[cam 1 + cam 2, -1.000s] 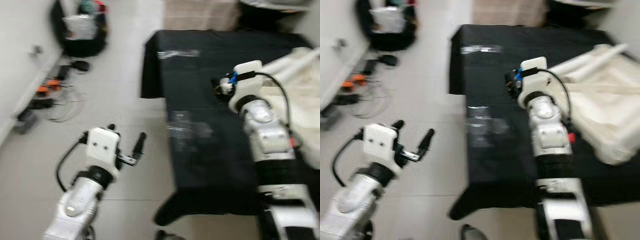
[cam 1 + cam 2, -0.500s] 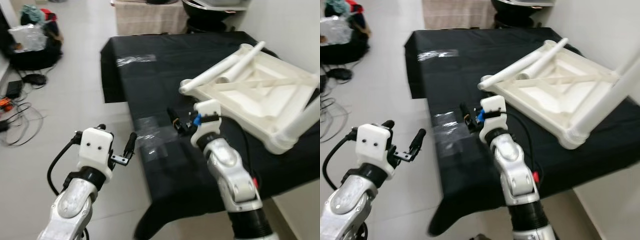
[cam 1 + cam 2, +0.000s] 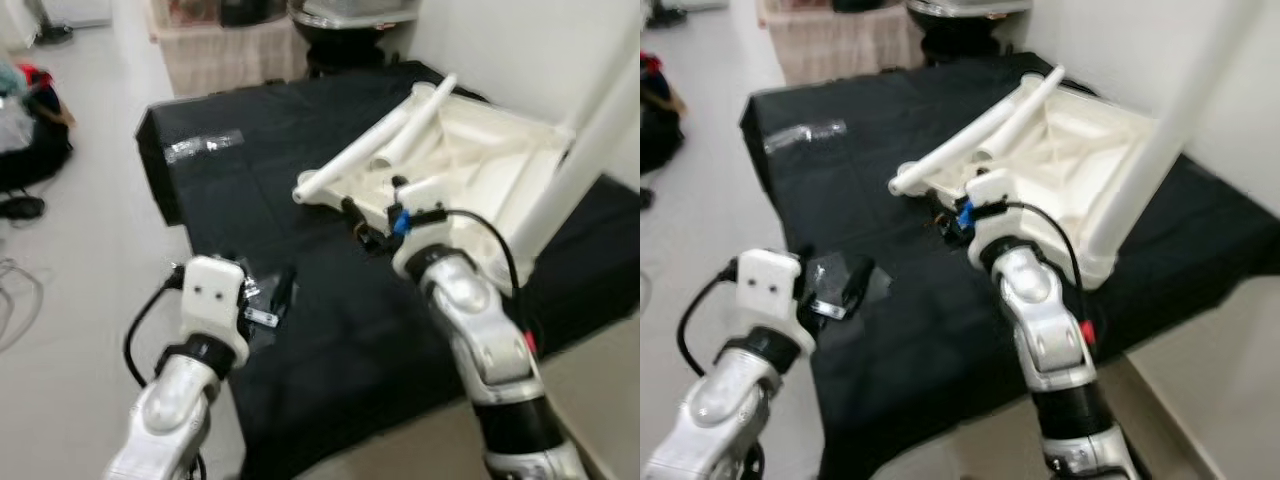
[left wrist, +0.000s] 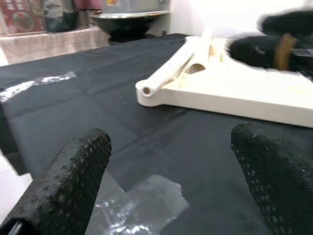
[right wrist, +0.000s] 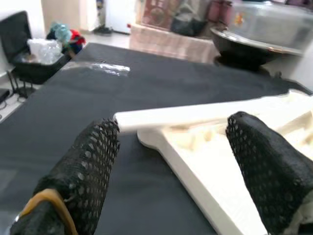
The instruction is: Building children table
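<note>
Black cloth (image 3: pixel 300 140) covers the worktop, where the upturned white children's table (image 3: pixel 470 170) lies at the far right. My right gripper (image 5: pixel 171 161), fingers spread, hovers just beside its near leg (image 5: pixel 195 113). My left gripper (image 4: pixel 171 171), also spread, hangs over clear plastic wrap (image 4: pixel 142 208).

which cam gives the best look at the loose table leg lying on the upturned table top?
Left eye view: the leg shows full length, lying across the table top. Right eye view shows much the same. Left wrist view shows its hollow end, foreshortened. Right wrist view catches one stretch between the right gripper fingers.
</note>
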Tool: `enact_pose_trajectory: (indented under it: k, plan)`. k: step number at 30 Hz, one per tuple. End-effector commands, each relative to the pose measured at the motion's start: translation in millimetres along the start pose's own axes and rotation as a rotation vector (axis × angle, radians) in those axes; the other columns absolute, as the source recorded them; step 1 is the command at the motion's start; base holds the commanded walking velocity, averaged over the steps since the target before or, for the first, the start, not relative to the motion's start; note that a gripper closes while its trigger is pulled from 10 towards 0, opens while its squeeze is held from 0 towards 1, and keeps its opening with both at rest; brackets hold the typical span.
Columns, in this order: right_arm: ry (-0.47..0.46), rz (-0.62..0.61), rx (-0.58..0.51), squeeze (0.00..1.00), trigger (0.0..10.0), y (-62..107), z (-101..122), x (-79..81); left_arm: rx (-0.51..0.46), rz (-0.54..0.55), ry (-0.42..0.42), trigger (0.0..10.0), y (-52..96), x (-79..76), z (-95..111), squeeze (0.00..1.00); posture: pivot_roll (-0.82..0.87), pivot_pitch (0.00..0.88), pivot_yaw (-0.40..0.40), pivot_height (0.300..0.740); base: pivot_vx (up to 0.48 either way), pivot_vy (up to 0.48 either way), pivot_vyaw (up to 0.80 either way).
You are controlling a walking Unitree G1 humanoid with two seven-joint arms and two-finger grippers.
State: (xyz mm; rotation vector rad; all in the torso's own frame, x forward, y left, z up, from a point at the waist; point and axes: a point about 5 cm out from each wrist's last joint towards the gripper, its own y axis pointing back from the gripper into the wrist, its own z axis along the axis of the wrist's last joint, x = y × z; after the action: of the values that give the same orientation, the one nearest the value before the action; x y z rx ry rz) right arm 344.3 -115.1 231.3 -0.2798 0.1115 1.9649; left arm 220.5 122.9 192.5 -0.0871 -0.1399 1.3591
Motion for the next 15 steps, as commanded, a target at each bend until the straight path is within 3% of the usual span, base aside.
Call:
enact_pose_trajectory:
  k: [1,3,6,9,15]
  plan:
    - [-0.010,0.043,0.044,0.00,10.0,-5.1,-0.9,-0.5,0.018,0.008,-0.001,10.0,1.6,0.9,-2.9,0.00,0.03,0.107,-0.084,0.740,0.000,0.000,0.00]
    - [0.061,0.066,0.093,0.00,10.0,-33.5,12.8,-13.8,0.029,-0.004,0.013,10.0,2.3,-2.2,-3.6,0.00,0.03,0.119,-0.088,0.740,0.000,0.000,0.00]
    - [0.113,0.054,0.124,0.00,10.0,-47.8,15.1,-16.9,0.031,-0.025,0.030,10.0,4.5,-6.8,-1.7,0.00,0.03,0.144,-0.100,0.740,0.000,0.000,0.00]
    - [0.149,0.047,0.137,0.00,10.0,-54.6,16.0,-17.2,0.031,-0.039,0.038,10.0,6.4,-10.0,0.2,0.00,0.03,0.149,-0.102,0.740,0.000,0.000,0.00]
    - [0.116,0.030,0.242,0.00,10.0,-65.9,6.6,-16.1,0.037,-0.092,0.086,10.0,16.0,-20.3,6.1,0.00,0.05,0.218,-0.119,0.740,0.000,0.000,0.00]
